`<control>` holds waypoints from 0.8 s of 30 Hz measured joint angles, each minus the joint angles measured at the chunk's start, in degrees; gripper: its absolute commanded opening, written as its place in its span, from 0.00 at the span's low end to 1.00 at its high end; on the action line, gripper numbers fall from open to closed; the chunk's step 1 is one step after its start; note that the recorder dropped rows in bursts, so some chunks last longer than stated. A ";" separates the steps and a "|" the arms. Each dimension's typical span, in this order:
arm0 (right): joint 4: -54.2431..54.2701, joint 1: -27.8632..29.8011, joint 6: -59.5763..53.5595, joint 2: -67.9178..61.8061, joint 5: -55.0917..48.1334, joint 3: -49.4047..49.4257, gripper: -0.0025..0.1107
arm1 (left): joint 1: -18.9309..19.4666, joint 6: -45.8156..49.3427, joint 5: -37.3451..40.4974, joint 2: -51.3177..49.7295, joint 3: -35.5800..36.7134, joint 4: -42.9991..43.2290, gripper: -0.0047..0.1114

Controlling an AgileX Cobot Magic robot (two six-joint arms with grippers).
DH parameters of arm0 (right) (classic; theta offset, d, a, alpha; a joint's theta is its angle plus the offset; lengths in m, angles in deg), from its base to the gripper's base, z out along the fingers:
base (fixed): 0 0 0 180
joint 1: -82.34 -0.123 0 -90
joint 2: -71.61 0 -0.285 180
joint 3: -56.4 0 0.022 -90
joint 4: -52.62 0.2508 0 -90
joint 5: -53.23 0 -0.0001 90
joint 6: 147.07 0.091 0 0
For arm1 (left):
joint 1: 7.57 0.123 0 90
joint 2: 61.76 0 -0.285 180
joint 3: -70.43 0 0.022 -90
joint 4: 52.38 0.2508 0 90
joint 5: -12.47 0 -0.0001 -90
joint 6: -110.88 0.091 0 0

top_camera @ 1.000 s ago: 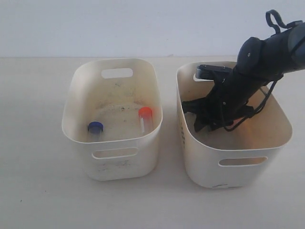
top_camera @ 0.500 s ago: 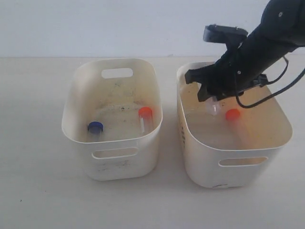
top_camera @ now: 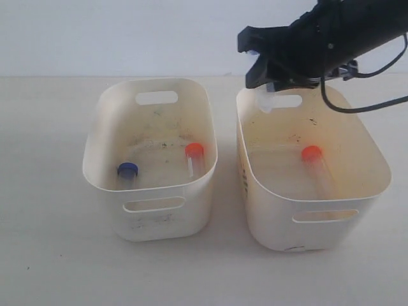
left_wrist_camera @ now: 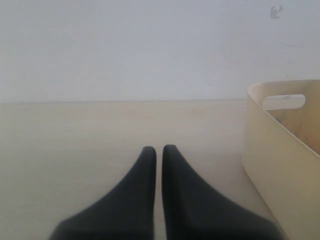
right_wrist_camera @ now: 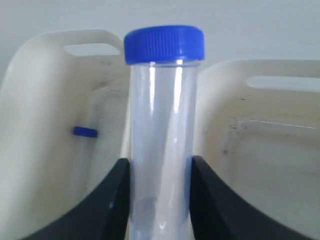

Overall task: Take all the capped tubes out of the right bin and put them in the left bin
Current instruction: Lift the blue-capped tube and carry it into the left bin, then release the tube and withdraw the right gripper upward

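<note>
As you read the scene from front to back, the left bin (top_camera: 159, 217) contained a blue-capped tube (top_camera: 127, 170) and an orange-capped tube (top_camera: 194, 156), and the right bin (top_camera: 306, 223) contained a second orange-capped tube (top_camera: 315, 164). Farther back, above that bin's rear rim, your right gripper (top_camera: 268, 83) was closed partway on the clear body of a second blue-capped tube (right_wrist_camera: 162, 125), its cap clear of the fingers (right_wrist_camera: 112, 200). Your left gripper (left_wrist_camera: 159, 150) sat low over the table (left_wrist_camera: 75, 130) beside the left bin, fingers all but touching with nothing between them.
</note>
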 measured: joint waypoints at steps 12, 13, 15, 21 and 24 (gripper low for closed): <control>2.66 -16.83 -1.40 -0.99 13.59 0.00 0.02 | 0.00 0.00 0.00 0.00 0.00 0.00 0.08; 2.77 -17.58 -1.40 -1.56 14.22 0.00 0.02 | 0.00 0.00 0.00 0.00 0.00 0.00 0.08; 2.86 -18.56 -1.28 -2.83 14.77 0.00 0.03 | 0.00 0.00 0.00 0.00 0.00 0.00 0.08; 3.13 -20.23 -0.81 -6.88 15.15 0.00 0.38 | 0.00 0.00 0.00 0.00 0.00 0.00 0.08; 3.68 -20.35 -0.15 -7.89 15.15 0.00 0.55 | 0.00 0.00 0.00 0.00 0.00 0.00 0.08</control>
